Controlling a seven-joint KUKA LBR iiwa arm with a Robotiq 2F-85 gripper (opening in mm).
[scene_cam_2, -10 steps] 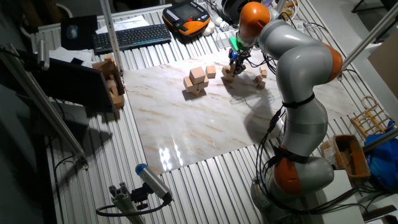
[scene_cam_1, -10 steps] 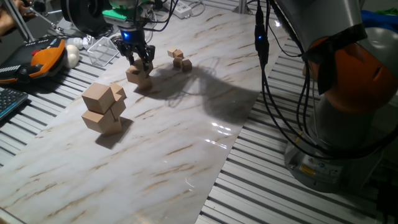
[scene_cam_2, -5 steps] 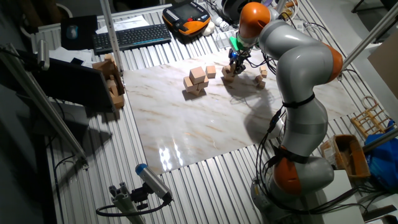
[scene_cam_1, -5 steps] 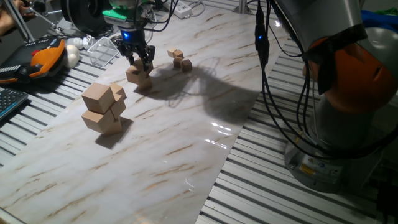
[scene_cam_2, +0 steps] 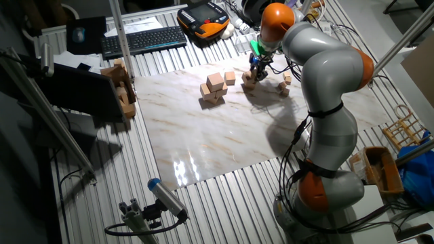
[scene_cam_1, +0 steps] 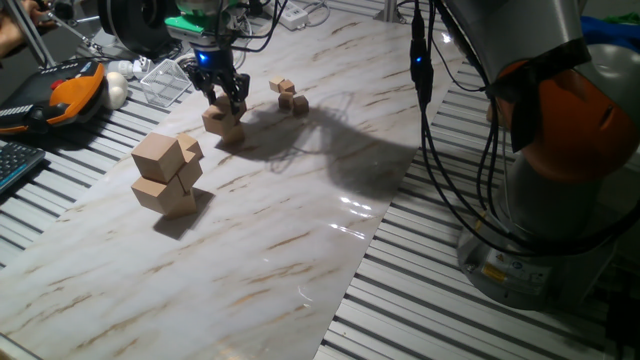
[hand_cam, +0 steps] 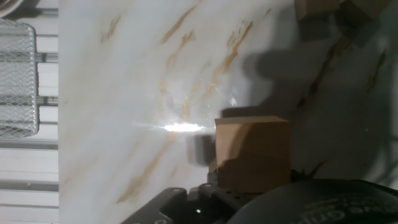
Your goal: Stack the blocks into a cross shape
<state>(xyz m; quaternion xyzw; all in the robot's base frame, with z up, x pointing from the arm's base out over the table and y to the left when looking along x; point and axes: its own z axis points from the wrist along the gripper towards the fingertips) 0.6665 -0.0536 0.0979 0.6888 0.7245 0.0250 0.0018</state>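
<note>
My gripper [scene_cam_1: 226, 104] is low over the far left of the marble board, its fingers on either side of a light-tan block [scene_cam_1: 217, 121]. This block seems to rest against or on a second block [scene_cam_1: 234, 131] that is partly hidden. In the other fixed view the gripper [scene_cam_2: 255, 70] is over the same block [scene_cam_2: 249, 80]. In the hand view the block [hand_cam: 252, 152] fills the lower middle, just ahead of the dark gripper body; the fingertips do not show. Another middle-size block [scene_cam_1: 191, 150] leans by the big cubes.
Several bigger tan cubes [scene_cam_1: 160, 175] stand stacked at the left of the marble board [scene_cam_1: 300, 230]. Tiny tan cubes [scene_cam_1: 290, 95] lie right of the gripper. A wire basket [hand_cam: 15, 74], an orange pendant [scene_cam_1: 75, 85] and a keyboard [scene_cam_2: 142, 39] lie off the board.
</note>
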